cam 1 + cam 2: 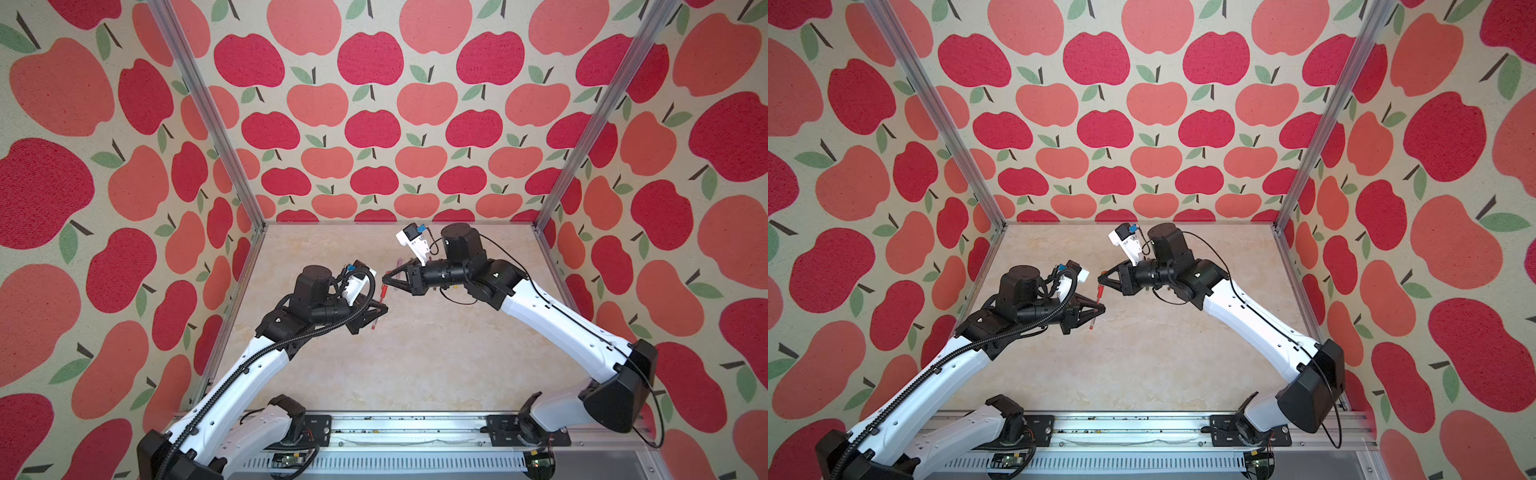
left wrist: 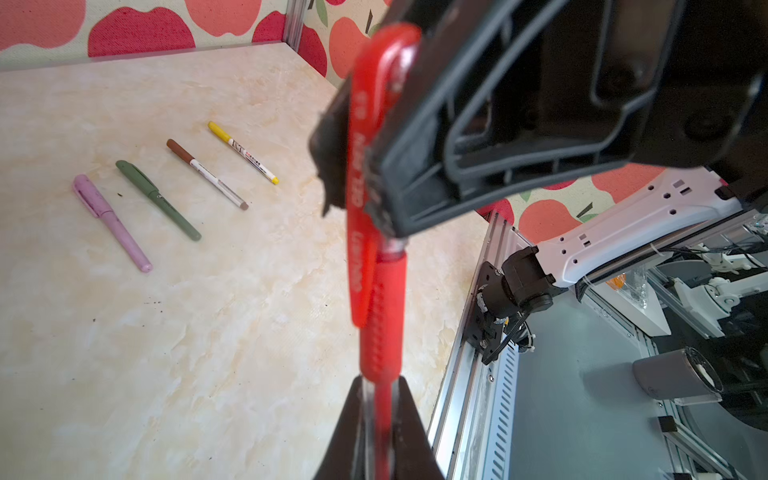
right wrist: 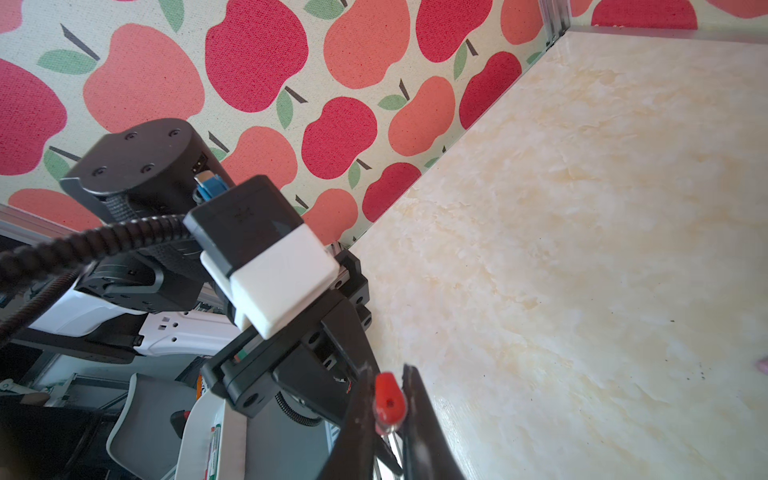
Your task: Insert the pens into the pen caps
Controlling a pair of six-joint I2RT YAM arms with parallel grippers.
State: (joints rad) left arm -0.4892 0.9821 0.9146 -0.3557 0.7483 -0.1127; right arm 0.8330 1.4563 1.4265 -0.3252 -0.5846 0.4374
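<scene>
A red pen [image 2: 380,345] is held above the table, and my left gripper [image 2: 378,419] is shut on its clear barrel. The pen's front end sits inside the red pen cap [image 2: 365,166], whose clip lies along the pen's grip. My right gripper [image 2: 361,216] is shut on that cap. In the right wrist view the cap's closed end [image 3: 388,401] shows between the right gripper [image 3: 386,399] jaws. In both top views the left gripper [image 1: 384,309] [image 1: 1102,308] and right gripper [image 1: 384,282] [image 1: 1100,279] meet tip to tip over the table's middle, with the red pen [image 1: 379,307] [image 1: 1095,309] between them.
Several capped pens lie in a row on the marble table [image 2: 208,332]: pink pen [image 2: 110,220], dark green pen [image 2: 156,199], brown-capped pen [image 2: 205,174], yellow-capped pen [image 2: 243,153]. The metal front rail [image 2: 469,374] edges the table. A grey cup [image 2: 677,374] stands beyond the rail.
</scene>
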